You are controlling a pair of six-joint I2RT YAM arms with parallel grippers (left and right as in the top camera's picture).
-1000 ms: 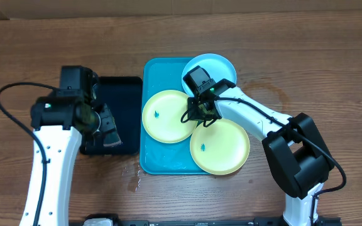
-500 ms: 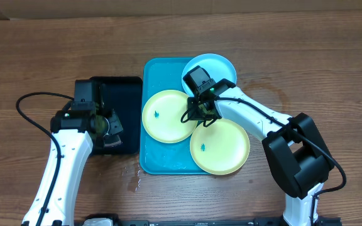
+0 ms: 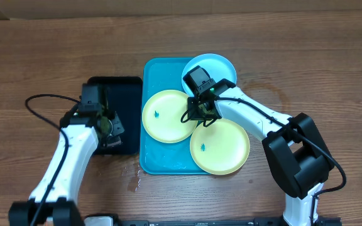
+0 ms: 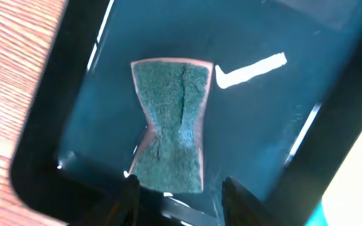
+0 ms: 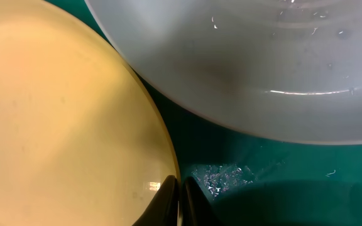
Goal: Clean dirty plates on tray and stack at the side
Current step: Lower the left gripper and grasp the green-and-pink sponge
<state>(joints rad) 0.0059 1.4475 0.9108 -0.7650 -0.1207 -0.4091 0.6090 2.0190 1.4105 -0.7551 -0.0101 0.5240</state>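
Reaching in from the near-left side of the wooden table (image 3: pixel 294 50), the left arm bends at the elbow. It holds the left end effector (image 3: pixel 109 125) low over a small black rectangular plastic tray (image 3: pixel 127 88). A second ago this arm stood farther out to the left; it has since swung inward. Its fingers (image 4: pixel 127 201) are spread and released, one on each side of the near end of a green scouring sponge (image 4: pixel 168 119). The sponge is a coarse pad pinched narrow at the waist, lying flat on the wet, glossy floor of the black tray.

The right arm stretches across from the near-right and has not moved. The right end effector (image 3: pixel 200 115) is clenched, tips pressed together at the rim of a yellow-green round plastic plate (image 3: pixel 165 116) to its left. I cannot tell whether that rim is nipped. A second yellow-green plate (image 3: pixel 222 147) lies just nearer than it, and a light blue round plate (image 3: pixel 222 66) just beyond. All three smooth plates sit on the large turquoise rectangular plastic tray (image 3: pixel 153 69), unshifted; both yellow-green ones carry a small blue smudge.
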